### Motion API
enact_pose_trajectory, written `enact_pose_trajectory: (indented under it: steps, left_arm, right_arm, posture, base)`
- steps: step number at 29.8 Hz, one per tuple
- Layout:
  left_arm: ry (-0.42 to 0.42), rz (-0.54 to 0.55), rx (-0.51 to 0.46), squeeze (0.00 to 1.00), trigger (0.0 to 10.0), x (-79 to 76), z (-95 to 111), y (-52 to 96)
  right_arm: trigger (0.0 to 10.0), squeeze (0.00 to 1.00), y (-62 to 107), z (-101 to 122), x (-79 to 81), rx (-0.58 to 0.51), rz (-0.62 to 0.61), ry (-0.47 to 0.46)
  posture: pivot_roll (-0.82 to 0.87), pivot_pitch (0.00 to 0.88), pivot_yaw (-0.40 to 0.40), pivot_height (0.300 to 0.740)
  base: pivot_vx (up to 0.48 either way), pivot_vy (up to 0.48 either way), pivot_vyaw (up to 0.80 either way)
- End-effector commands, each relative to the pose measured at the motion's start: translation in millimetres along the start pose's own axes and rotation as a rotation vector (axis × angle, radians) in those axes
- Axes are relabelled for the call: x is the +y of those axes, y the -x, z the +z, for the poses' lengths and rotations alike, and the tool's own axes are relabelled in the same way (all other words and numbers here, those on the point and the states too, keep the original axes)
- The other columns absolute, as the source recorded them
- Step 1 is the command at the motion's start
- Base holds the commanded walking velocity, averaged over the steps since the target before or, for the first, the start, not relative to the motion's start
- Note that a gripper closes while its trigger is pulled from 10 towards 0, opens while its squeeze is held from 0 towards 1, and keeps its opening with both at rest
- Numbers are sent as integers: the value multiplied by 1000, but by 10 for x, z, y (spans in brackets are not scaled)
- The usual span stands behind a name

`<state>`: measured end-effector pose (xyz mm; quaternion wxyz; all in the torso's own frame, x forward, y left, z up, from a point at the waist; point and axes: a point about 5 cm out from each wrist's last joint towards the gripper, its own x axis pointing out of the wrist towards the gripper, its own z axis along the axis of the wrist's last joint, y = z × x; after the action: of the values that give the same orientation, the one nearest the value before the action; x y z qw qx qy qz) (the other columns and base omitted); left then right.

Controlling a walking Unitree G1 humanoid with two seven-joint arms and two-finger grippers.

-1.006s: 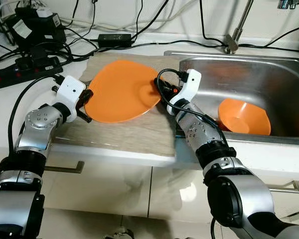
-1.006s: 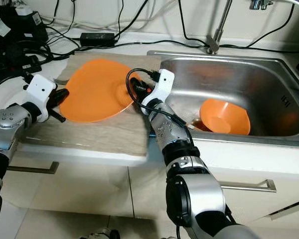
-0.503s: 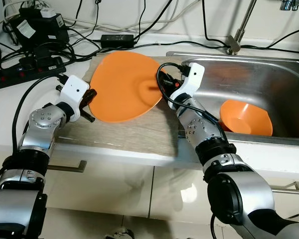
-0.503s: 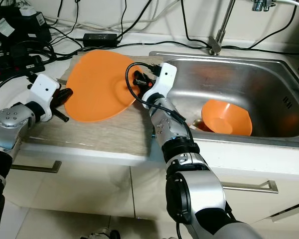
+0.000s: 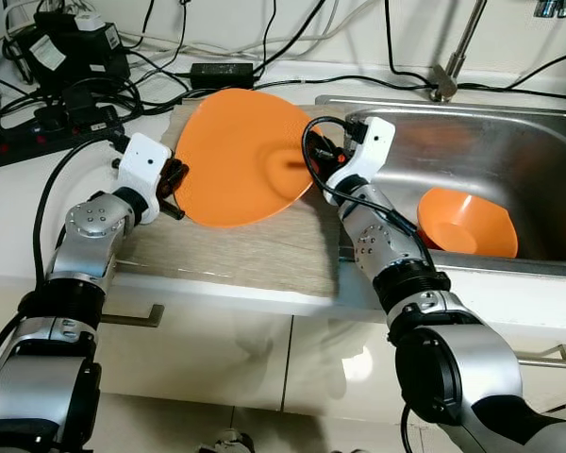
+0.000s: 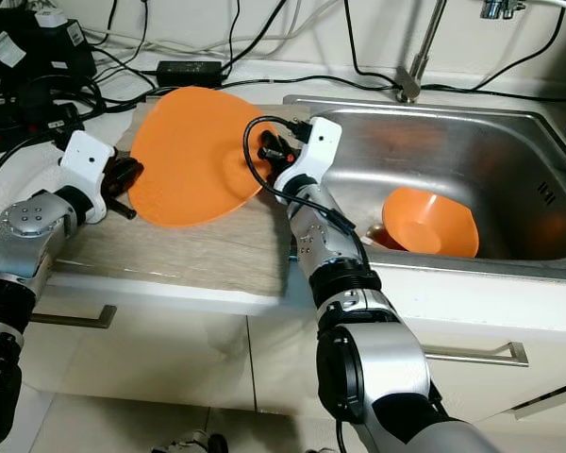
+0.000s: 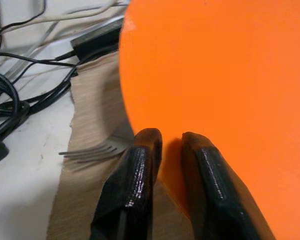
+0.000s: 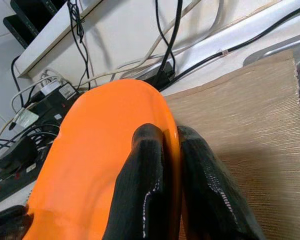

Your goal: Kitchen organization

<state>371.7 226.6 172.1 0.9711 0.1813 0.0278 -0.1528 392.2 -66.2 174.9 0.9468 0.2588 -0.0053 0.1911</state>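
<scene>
Right gripper [image 8: 162,155] is clamped on the rim of the orange plate [image 5: 241,156], one finger on each face, as seen in the right wrist view. Left gripper [image 7: 165,155] is at the opposite rim but not gripping it, fingers [image 7: 137,185] nearly together w/ both in front of the plate's face. So the plate is held from one side only, on the robot's right.

Change since 1 s ago: the plate has been lifted and tipped. It lay almost flat over the wooden board [image 5: 255,250] then; now it is raised clear of the board and tilted up, w/ its far edge high and the underside turned toward the camera. Both wrists have come up and to the right w/ it. What that means, as a judgement: the pick-up is done and the carry phase is under way, prob. toward the sink [image 5: 509,142], where an orange bowl [image 5: 467,222] already sits by the near wall. Not certain; the target cannot be read from the frames.

Plate look: plain orange, matte, shallow, w/ a faint raised foot ring at the centre; no chips or food can be made out. A fork [image 7: 92,150] is seen lying on the board just beside the left gripper, under the plate's edge. Cables and a power strip [image 5: 38,123] are spread over the counter behind.
</scene>
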Motion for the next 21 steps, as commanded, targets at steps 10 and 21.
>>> enact_pose_trajectory:
  steps: [10,21]
  left_arm:
    - [64,65,-162,0,10000,47,423,-55]
    - [87,90,-246,0,10000,115,680,24]
  right_arm:
    - [0,0,63,-94,-131,46,-41,48]
    - [0,0,75,-103,-164,43,-62,58]
  posture:
    - [52,40,-10,740]
    - [57,33,-6,740]
  base:
    - [0,0,0]
    - [0,0,0]
